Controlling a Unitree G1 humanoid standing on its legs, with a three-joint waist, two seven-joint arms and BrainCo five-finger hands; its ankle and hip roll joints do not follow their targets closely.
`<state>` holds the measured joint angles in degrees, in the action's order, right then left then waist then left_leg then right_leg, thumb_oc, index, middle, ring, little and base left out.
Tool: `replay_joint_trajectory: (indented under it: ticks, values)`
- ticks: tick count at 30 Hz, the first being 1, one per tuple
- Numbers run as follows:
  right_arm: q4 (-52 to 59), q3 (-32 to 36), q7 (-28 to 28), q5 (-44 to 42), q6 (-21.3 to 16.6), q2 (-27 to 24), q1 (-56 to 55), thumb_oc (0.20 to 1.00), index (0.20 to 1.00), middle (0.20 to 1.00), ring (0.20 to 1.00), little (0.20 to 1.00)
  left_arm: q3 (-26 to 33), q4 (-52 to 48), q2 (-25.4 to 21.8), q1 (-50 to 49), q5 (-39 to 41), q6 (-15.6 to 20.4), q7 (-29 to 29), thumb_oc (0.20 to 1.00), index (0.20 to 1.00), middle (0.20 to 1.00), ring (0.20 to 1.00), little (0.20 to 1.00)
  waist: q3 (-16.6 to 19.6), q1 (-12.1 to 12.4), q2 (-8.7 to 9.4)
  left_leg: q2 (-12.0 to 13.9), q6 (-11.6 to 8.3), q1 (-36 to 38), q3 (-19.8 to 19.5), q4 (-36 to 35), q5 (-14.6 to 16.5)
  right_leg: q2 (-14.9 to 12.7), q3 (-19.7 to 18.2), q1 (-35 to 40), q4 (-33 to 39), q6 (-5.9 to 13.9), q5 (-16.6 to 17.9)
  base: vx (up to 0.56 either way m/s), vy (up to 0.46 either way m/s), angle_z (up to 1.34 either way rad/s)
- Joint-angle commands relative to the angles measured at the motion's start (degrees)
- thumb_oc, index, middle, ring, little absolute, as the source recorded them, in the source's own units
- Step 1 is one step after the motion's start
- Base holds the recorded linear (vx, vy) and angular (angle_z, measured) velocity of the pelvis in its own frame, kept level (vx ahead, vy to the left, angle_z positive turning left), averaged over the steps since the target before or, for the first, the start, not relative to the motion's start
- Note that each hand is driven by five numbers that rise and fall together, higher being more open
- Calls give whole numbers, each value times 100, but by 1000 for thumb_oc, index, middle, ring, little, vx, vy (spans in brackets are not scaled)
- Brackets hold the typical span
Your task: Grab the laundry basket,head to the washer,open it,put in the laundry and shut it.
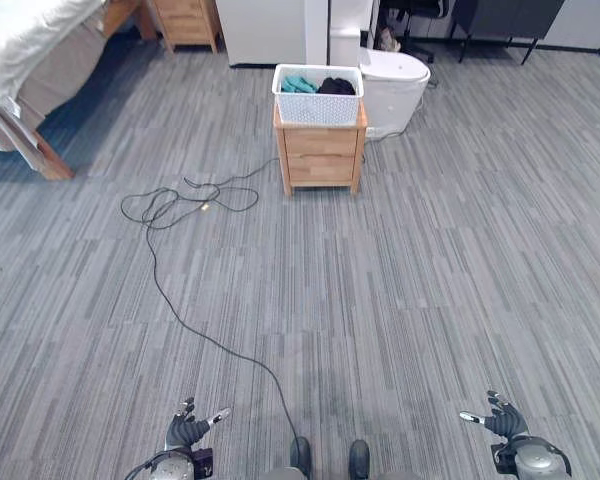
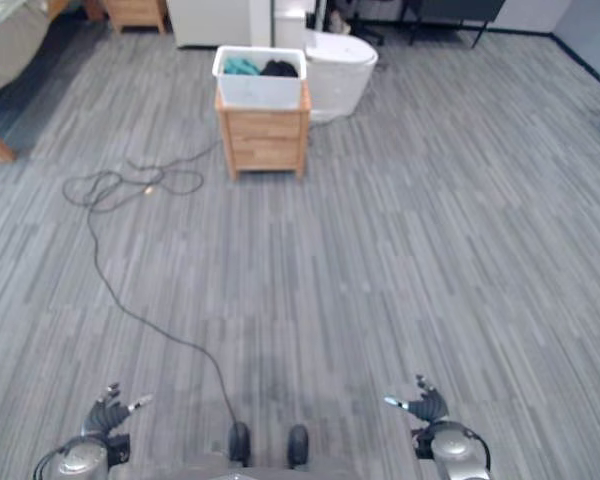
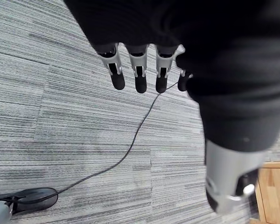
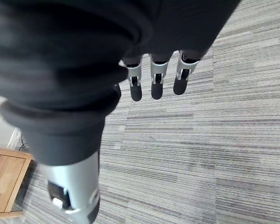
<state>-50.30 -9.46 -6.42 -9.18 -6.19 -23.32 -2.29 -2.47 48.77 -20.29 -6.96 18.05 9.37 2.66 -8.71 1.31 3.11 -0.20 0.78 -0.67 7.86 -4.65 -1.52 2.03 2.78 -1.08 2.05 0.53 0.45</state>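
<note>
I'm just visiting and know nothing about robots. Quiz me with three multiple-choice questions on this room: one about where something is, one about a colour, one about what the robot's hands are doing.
1. Where does the laundry basket stand?
A. On the carpet by the bed
B. On top of the wooden nightstand
C. In the robot's hands

2. What colours are the clothes in the basket?
A. Teal and black
B. Red and yellow
C. All white

3. What state are the left hand and the right hand in?
A. Both clamped on the basket
B. One grips a cable
C. Both open and holding nothing

Answers:
1. B, since the white basket rests on the nightstand's top, in front of the white washer.
2. A, since a teal piece lies beside a black one.
3. C, since the wrist views show straight fingers over bare carpet, far from the basket.
</note>
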Motion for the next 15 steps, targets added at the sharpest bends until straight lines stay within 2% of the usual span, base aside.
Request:
replay_joint_trajectory:
  ticks: [1,3,7,10,12,13,15]
  values:
    - [128,-97,-108,-145,-101,149,331,1000,1000,1000,1000,1000,141,-52,-351,170,274,123,161,1000,1000,1000,1000,1000,-123,26,196,-329,122,-117,-120,1041,873,-604,109,-316,-1112,866,9,22,163,-29]
    - [135,-126,-109,-246,-131,201,425,1000,1000,1000,1000,1000,108,-13,-438,238,181,127,172,1000,1000,1000,1000,1000,-189,-12,147,-325,173,-109,-139,1075,923,-594,80,-605,-1653,925,59,63,123,-28]
    - [227,-136,-118,-239,-135,188,374,1000,1000,1000,1000,1000,95,-119,-435,211,154,112,154,1000,1000,1000,1000,1000,-216,-70,100,-392,201,124,-251,998,1016,-498,63,-874,-1861,856,75,148,80,4]
    - [330,-198,-113,-228,-129,100,413,1000,1000,1000,1000,1000,-18,-120,-414,268,121,96,133,1000,1000,1000,1000,1000,-323,-191,14,-476,234,481,-377,802,1129,-476,144,-1363,-1442,813,279,204,47,5]
    - [331,-198,-113,-228,-129,97,412,1000,1000,1000,1000,1000,-19,-119,-411,269,121,97,133,1000,1000,1000,1000,1000,-334,-196,2,-467,233,498,-384,797,1136,-469,154,-1343,-1438,812,275,161,17,19]
    - [359,-225,-123,-200,-114,82,397,1000,1000,1000,1000,1000,-85,-65,-360,347,106,106,131,1000,1000,1000,1000,1000,-400,-295,-25,-521,208,712,-497,714,1225,-495,260,-1537,-984,860,411,283,-5,40]
    - [389,-232,-130,-161,-98,81,352,1000,1000,1000,1000,1000,-134,-83,-324,391,103,126,137,1000,1000,1000,1000,1000,-460,-376,-43,-560,171,876,-623,706,1307,-532,385,-1668,-662,910,526,391,-42,25]
